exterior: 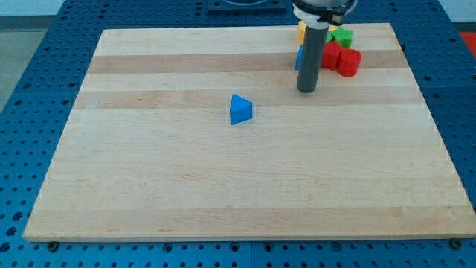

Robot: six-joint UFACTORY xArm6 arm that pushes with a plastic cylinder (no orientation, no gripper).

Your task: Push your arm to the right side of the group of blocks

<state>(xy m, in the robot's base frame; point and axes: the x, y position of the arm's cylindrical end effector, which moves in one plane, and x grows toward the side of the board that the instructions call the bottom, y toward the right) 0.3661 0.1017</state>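
Note:
A group of blocks sits near the view's top right of the wooden board (223, 186): a red block (348, 62) with a second red block (330, 54) next to it, a green block (342, 36) above them, an orange-yellow block (301, 30) and a blue block (298, 58), both partly hidden by the rod. My tip (306, 89) rests on the board just below and left of this group, close to the blue block. A lone blue triangular block (240, 109) lies left of my tip, near the board's middle.
The board lies on a blue perforated table (30, 67). The arm's body (320, 7) hangs over the board's top edge above the group.

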